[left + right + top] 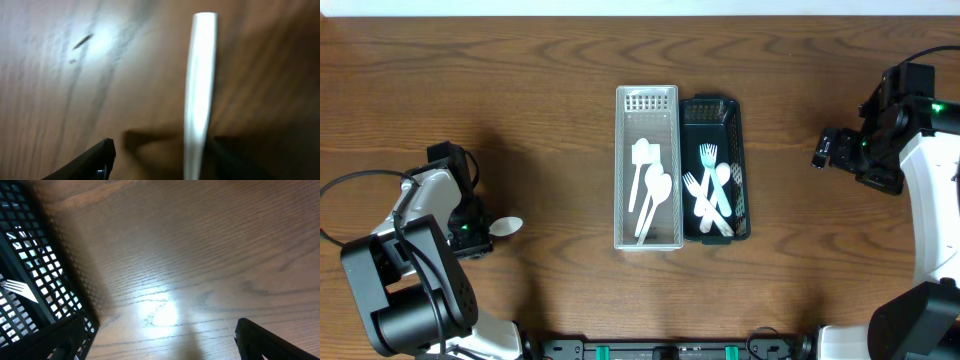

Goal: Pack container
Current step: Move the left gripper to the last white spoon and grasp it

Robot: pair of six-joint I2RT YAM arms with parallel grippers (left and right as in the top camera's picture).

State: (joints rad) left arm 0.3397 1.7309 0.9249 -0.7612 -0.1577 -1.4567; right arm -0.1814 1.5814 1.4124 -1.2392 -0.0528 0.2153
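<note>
Spoon: we see one loose white spoon (506,227) on the table (520,80), well left of the baskets, its handle lying between the left gripper's (161,147) fingers.
Left jaws: spread, not pinching yet. We judge it lined up for a pick.
Right gripper (160,325): jaws wide apart, empty, looking at the dark basket (715,108). Probably parked clear.
Sorting: the white basket (647,100) holds spoons (652,195) and the dark one holds forks (710,190) and a spoon, so we think the loose spoon goes in the white.
Surface: brown wood grain with glare patches.
Room: nothing of it shows.

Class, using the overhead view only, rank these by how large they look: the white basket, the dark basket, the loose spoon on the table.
1. white basket, largest
2. dark basket, slightly smaller
3. loose spoon, clearly smallest, though partly hidden
</note>
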